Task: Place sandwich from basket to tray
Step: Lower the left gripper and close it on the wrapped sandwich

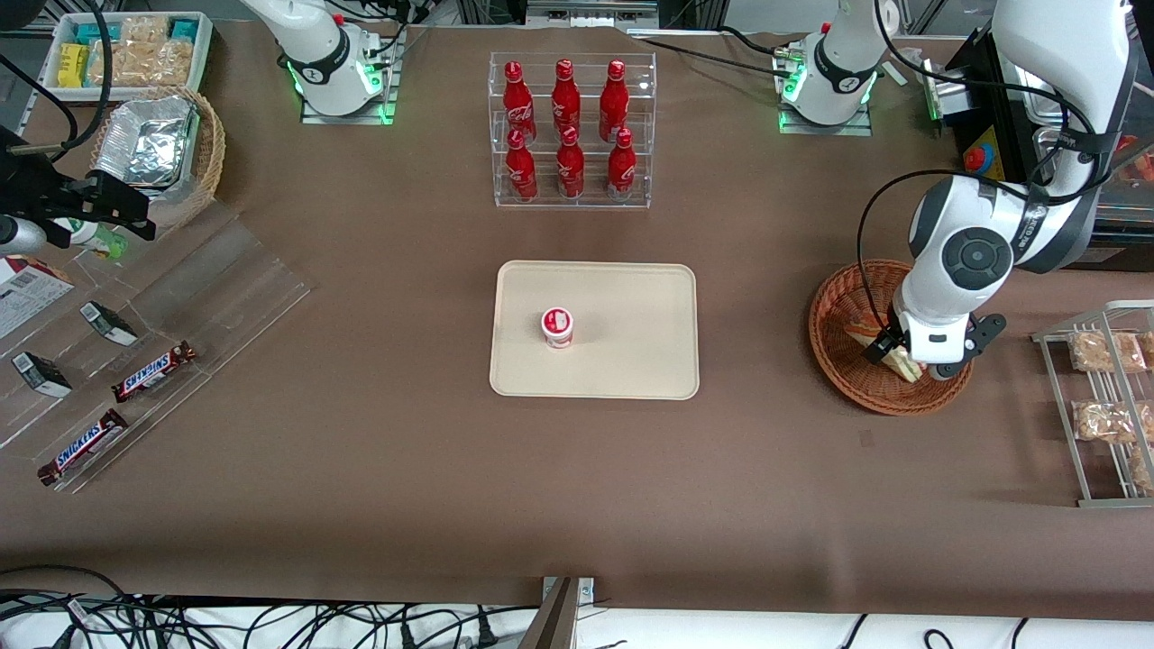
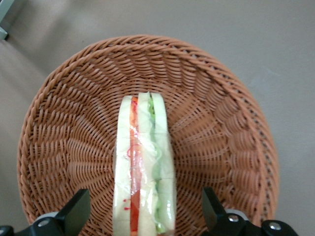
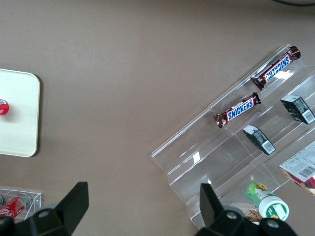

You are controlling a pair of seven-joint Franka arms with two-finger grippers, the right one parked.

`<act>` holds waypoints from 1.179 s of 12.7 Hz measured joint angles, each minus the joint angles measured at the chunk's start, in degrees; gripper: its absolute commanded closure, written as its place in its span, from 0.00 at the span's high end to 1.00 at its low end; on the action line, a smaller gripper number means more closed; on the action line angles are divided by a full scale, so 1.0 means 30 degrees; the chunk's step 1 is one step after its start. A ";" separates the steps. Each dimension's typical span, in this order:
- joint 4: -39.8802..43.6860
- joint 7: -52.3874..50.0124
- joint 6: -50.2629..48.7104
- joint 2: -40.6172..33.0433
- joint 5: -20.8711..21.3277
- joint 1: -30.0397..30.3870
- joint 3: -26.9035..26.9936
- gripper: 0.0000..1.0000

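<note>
- The gripper (image 1: pixel 902 359) of the working left arm hangs low over the basket (image 1: pixel 834 347), inside the span of its rim, toward the working arm's end of the table.
- The wrist view shows the gripper (image 2: pixel 145 216) with its two fingers (image 2: pixel 76 211) spread wide, one on each side of the sandwich (image 2: pixel 144 167). Neither finger touches the wrapping; clear gaps of wicker show on both sides.
- The sandwich stands on edge in the middle of the basket (image 2: pixel 64 137), resting on the woven floor. Its layers face the wrist camera: white bread outside, an orange-red strip, and a green strip, all under clear film.
- In the front view much of the sandwich (image 1: pixel 902 363) shows below the arm; only part is covered by the gripper.
- The tray (image 1: pixel 631 361) lies flat at the middle of the table, well apart from the basket.
- A small white cup with a red lid (image 1: pixel 557 326) stands upright on the tray.
- A clear rack of red bottles (image 1: pixel 570 131) stands farther from the front camera than the tray.
- A wire rack with bagged snacks (image 1: pixel 1104 397) sits beside the basket, at the working arm's end.
- Two Snickers bars (image 1: pixel 153 371) lie on a clear stepped stand toward the parked arm's end.
</note>
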 measured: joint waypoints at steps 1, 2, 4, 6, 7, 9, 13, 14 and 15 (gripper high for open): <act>-0.0137 -0.0224 0.0099 0.0000 0.0105 0.0001 0.0000 1.00; -0.0245 -0.0377 0.0289 -0.0001 0.0108 0.0002 0.0000 1.00; -0.0408 -0.0937 0.0659 0.0009 0.0162 0.0007 0.0000 1.00; -0.0506 -0.1624 0.0837 0.0043 0.0776 0.0015 0.0000 0.98; -0.0555 -0.1861 0.0872 0.0065 0.1011 0.0015 0.0000 0.82; -0.0673 -0.2047 0.0918 0.0087 0.1203 0.0015 0.0000 0.60; -0.0749 -0.2129 0.0970 0.0113 0.1205 0.0015 -0.0001 0.32; -0.0749 -0.2148 0.0977 0.0112 0.1205 0.0015 -0.0001 0.32; -0.0747 -0.2148 0.0980 0.0112 0.1207 0.0015 -0.0004 0.32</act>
